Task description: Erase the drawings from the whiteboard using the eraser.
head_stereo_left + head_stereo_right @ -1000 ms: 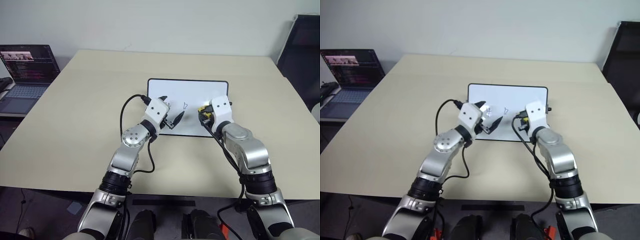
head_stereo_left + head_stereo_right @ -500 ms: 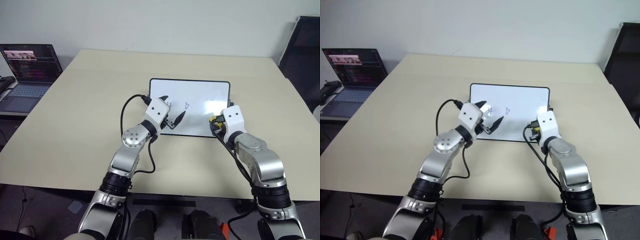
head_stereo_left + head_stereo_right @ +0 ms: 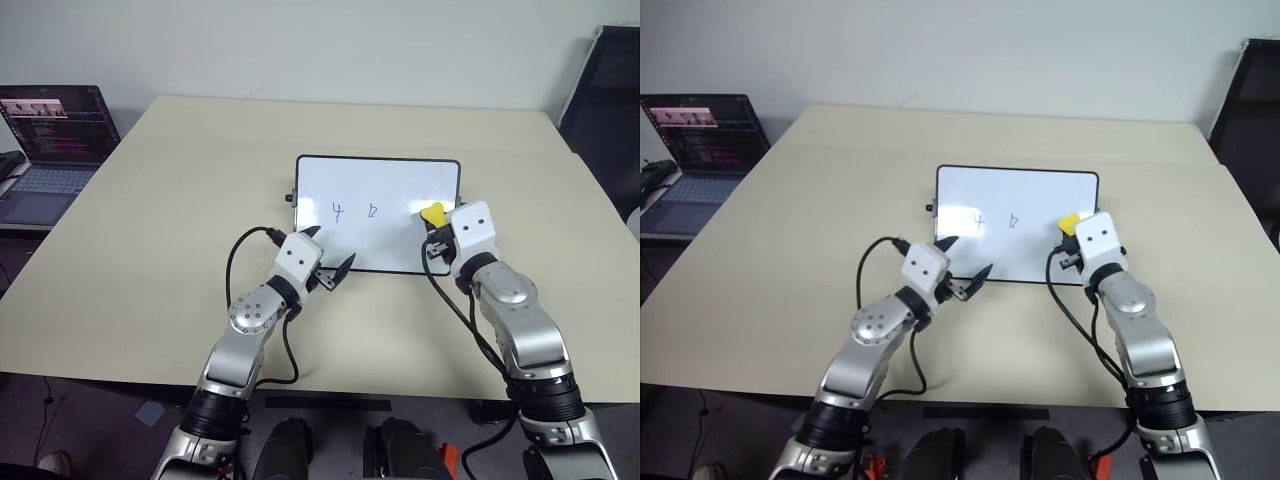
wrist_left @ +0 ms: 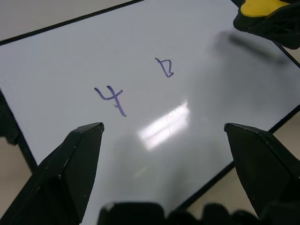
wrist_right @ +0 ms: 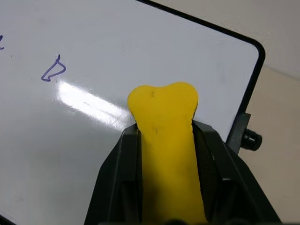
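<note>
The whiteboard [image 3: 400, 185] lies flat in the middle of the beige table. Two of the drawings remain on it: a "4" [image 3: 337, 211] and a small flag-like squiggle [image 3: 372, 210]. Both also appear in the left wrist view, the "4" [image 4: 111, 98] and the squiggle [image 4: 165, 68]. My right gripper [image 3: 436, 232] is shut on the yellow eraser [image 5: 166, 126], held over the board's right part, just right of the squiggle [image 5: 53, 70]. My left gripper [image 3: 328, 252] stands open and holds nothing at the board's near edge, in front of the "4".
An open laptop [image 3: 50, 130] sits on a separate desk at far left. A dark chair [image 3: 610, 90] stands at the right rear. Small black knobs [image 5: 251, 138] stick out from the board's short sides. Black cables loop beside both forearms.
My left gripper has drawn back and down from over the board to its near edge, uncovering the "4". My right gripper has carried the eraser to the right and rolled, yellow side up.
</note>
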